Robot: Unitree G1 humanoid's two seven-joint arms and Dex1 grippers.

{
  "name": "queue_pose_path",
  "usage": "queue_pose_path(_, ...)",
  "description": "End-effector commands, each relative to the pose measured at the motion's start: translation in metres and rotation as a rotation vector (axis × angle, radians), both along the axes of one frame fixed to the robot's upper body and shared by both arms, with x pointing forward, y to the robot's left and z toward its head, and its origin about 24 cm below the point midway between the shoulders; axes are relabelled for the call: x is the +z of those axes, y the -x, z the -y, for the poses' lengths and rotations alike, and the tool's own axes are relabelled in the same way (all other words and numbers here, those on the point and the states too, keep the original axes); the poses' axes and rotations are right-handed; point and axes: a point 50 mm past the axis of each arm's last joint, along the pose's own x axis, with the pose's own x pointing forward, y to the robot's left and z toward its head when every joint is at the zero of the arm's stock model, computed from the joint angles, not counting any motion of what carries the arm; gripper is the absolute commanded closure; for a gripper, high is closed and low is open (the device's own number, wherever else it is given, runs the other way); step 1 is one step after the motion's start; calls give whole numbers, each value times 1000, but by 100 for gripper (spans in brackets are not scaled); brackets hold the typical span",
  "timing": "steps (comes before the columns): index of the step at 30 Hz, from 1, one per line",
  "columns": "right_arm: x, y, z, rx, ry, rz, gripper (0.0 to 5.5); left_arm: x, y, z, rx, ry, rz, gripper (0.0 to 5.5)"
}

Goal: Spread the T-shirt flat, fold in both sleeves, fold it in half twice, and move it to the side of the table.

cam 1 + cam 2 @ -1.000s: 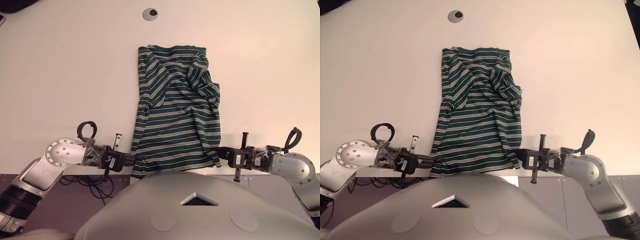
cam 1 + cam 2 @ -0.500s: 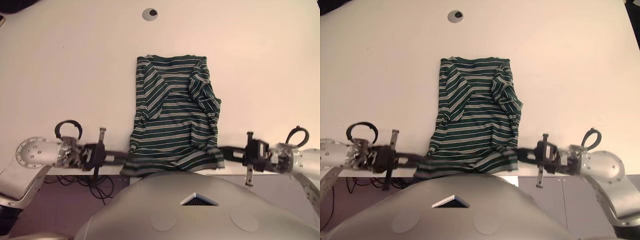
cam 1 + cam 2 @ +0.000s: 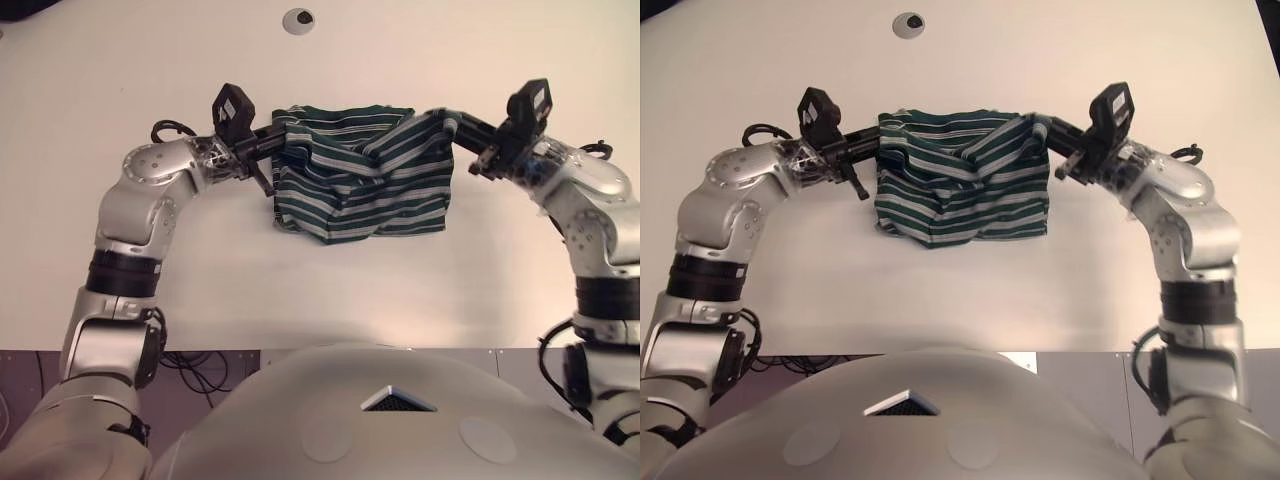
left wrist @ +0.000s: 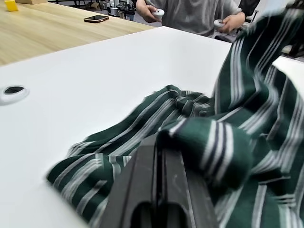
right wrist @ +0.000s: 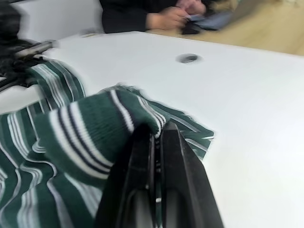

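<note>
The left tool (image 3: pixel 278 136) and the right tool (image 3: pixel 452 124) each pinch one corner of the T-shirt (image 3: pixel 365 190), which lies half doubled on the middle of the bench (image 3: pixel 300 290). For a clean half-fold, I would hold both corners level and taut, then lay them on the far edge together.

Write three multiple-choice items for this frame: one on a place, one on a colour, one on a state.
1. Where do the left hand and right hand meet the T-shirt?
A. At its near edge, close to the robot
B. At its two far corners
C. At its middle

2. What colour is the T-shirt?
A. Plain red
B. Blue with dots
C. Dark green with pale stripes

3. How are the hands?
A. Each shut on T-shirt fabric
B. Both open
C. One shut, one open and empty

Key: 1 B, the eye views show one hand at either far corner; 2 C, the stripes show in every view; 3 A, each wrist view shows fabric pinched in that arm's shut hand.
</note>
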Motion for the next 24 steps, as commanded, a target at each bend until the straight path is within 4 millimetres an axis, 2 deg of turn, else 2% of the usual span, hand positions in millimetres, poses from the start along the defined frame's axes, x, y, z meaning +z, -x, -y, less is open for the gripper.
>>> queue_pose_path(1, -12, -27, -6, -32, -40, -70, 546, -6, -27, 5, 86, 14, -23, 550)
queue_pose_path(4, -25, -40, -9, -56, -50, -138, 546, -12, -41, 4, 156, 11, -46, 550)
queue_pose_path(10, -45, -54, -13, -124, -96, -244, 438, -23, -58, -8, 318, 6, -97, 456)
queue_pose_path(12, -49, -57, -10, -177, -125, -277, 414, -25, -61, -11, 366, 34, -118, 449)
queue_pose_path(18, -53, -64, 16, -410, -263, -395, 414, -36, -63, -26, 486, 7, -120, 449)
queue_pose_path(20, -53, -64, 22, -443, -274, -399, 414, -36, -64, -31, 513, -13, -71, 449)
queue_pose_path(22, -51, -64, 29, -481, -257, -359, 414, -25, -66, -30, 491, 30, 42, 449)
queue_pose_path(24, -42, -68, 35, -502, -206, -236, 411, -9, -60, -18, 352, 84, 210, 476)
